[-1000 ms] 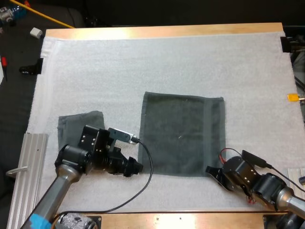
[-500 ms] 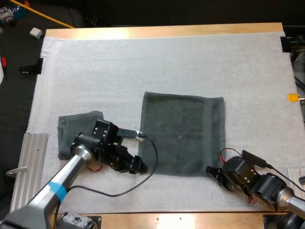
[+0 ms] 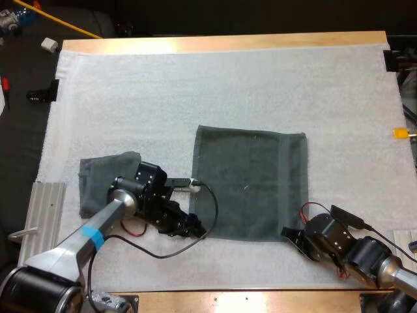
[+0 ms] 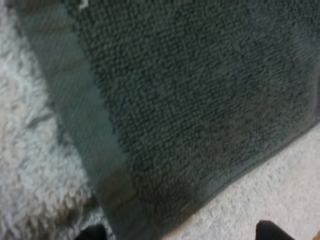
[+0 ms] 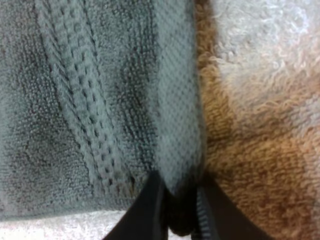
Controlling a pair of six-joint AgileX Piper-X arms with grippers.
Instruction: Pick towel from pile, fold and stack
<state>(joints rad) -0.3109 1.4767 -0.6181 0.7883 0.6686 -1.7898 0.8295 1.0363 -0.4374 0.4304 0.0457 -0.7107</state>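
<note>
Now my right jaws clamp the edge of the spread towel point(image 3: 251, 182); my left jaws stand apart over its corner.

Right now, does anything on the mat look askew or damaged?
Nothing stands out. The spread towel lies flat; the right gripper pinches its near corner, and the left gripper is open at the other.

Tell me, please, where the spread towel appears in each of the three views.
High view: spread towel flat mid-mat, between left gripper and right gripper.
Left wrist view: its hemmed corner lies just ahead of the open fingers.
Right wrist view: its hem is pinched between the fingers.
Shared landmark: the white mat bordering it.
</note>
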